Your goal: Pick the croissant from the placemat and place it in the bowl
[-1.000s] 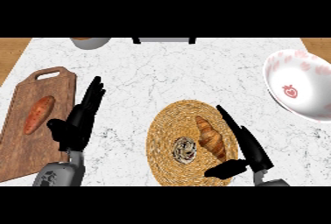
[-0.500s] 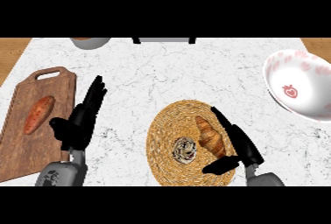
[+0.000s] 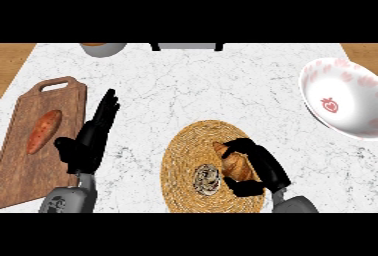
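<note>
A golden croissant lies on the round woven placemat near the counter's front. My right hand is curled round it, fingers over its far end and thumb at its near end. The croissant still rests on the mat. A white bowl with red strawberry marks stands at the right edge, tilted toward me. My left hand rests open with fingers straight, beside the cutting board.
A wooden cutting board at the left holds a sweet potato. A small round grey-brown patch next to the croissant is the placemat's own woven centre. A cup stands at the far edge.
My right hand has shifted left onto the croissant and its fingers have curled round it. The left hand has stayed still.
</note>
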`<state>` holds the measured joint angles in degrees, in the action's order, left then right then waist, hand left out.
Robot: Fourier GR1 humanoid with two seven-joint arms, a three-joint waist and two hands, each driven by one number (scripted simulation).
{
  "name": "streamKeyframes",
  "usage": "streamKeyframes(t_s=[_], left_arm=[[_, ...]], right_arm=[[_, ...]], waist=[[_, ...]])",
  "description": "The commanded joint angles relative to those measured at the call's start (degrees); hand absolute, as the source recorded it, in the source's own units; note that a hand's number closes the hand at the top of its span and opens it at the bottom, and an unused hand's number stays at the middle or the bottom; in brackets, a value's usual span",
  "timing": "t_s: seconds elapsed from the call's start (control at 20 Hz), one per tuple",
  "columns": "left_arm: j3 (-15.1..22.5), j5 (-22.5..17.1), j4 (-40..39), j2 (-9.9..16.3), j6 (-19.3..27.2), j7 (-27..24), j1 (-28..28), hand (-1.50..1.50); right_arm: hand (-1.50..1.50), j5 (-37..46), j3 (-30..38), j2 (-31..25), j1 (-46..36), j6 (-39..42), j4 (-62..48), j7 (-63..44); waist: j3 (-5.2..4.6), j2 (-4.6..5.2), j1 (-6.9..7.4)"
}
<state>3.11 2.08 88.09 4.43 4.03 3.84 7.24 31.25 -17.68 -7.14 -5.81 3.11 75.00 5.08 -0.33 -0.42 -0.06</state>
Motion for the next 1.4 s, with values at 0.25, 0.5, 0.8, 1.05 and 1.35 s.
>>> streamKeyframes(t_s=[0.25,0.5,0.8,1.05,1.35], left_arm=[[0.2,1.5,-2.5,-1.9,1.3,-1.7,0.4,0.0],[-1.4,-0.5,2.0,0.0,-0.8,2.7,0.8,0.0],[-1.7,0.7,-2.5,-1.3,0.9,0.8,3.0,0.0],[-0.3,0.4,5.4,0.4,-1.1,3.3,-1.5,0.0],[0.4,1.6,0.0,-2.2,0.4,1.0,0.4,0.0]], right_arm=[[1.5,-9.0,6.0,-6.8,11.2,8.9,17.5,-1.8],[1.5,-12.3,9.5,-6.4,10.8,10.1,22.8,0.5],[1.5,-12.7,8.0,-3.3,18.8,5.1,37.8,6.3],[1.5,-13.0,14.3,-6.9,17.7,5.3,50.7,0.9],[1.5,-13.5,19.2,-9.6,9.0,8.9,63.7,-21.6]], waist=[[0.3,0.29,-0.78],[0.33,0.33,-0.23],[0.31,0.21,-1.18],[0.31,0.1,-0.54],[0.26,0.35,-0.27]])
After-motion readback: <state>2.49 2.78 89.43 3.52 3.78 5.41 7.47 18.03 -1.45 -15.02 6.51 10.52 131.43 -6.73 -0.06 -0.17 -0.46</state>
